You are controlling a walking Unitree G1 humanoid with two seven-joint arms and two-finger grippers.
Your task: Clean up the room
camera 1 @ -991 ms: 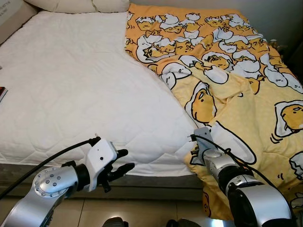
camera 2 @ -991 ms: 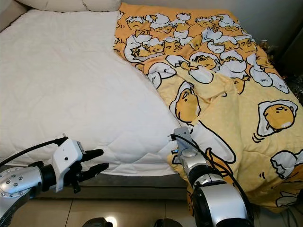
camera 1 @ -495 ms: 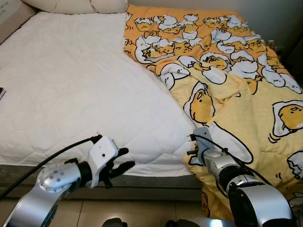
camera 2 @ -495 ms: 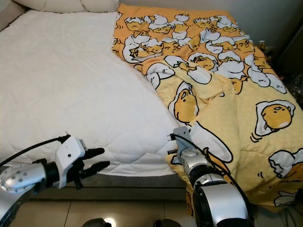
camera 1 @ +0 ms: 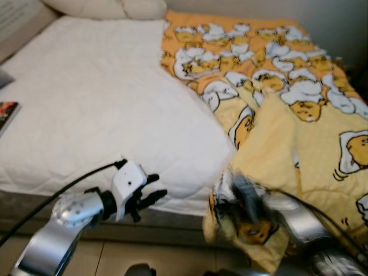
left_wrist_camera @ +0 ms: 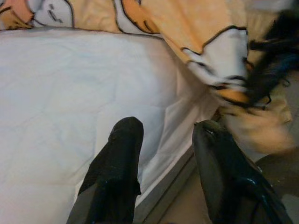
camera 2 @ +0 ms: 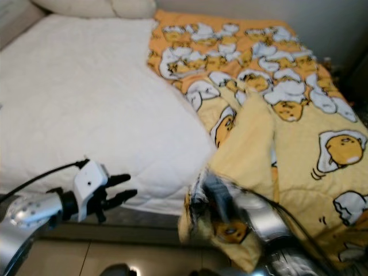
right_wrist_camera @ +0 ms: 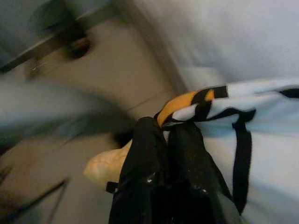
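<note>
Bedroom scene: a bed (camera 1: 86, 121) with a bare white mattress, its right half covered by a yellow egg-print blanket (camera 1: 299, 115). Right gripper (right_wrist_camera: 168, 135), at the bed's near edge, pinches the blanket's corner between closed fingers. Left gripper (camera 1: 150, 194) hovers parted beside that edge, holding nothing. Spreading appears barely begun; the left half of the mattress remains uncovered.

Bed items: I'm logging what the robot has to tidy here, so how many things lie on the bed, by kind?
Pillows at the head: 2
Yellow cartoon-egg blanket: 1, its corner pinched in the right gripper
Dark flat item at the bed's left edge, perhaps a book: 1
Grey cushion at the left edge: 1
Total: at least 5
</note>
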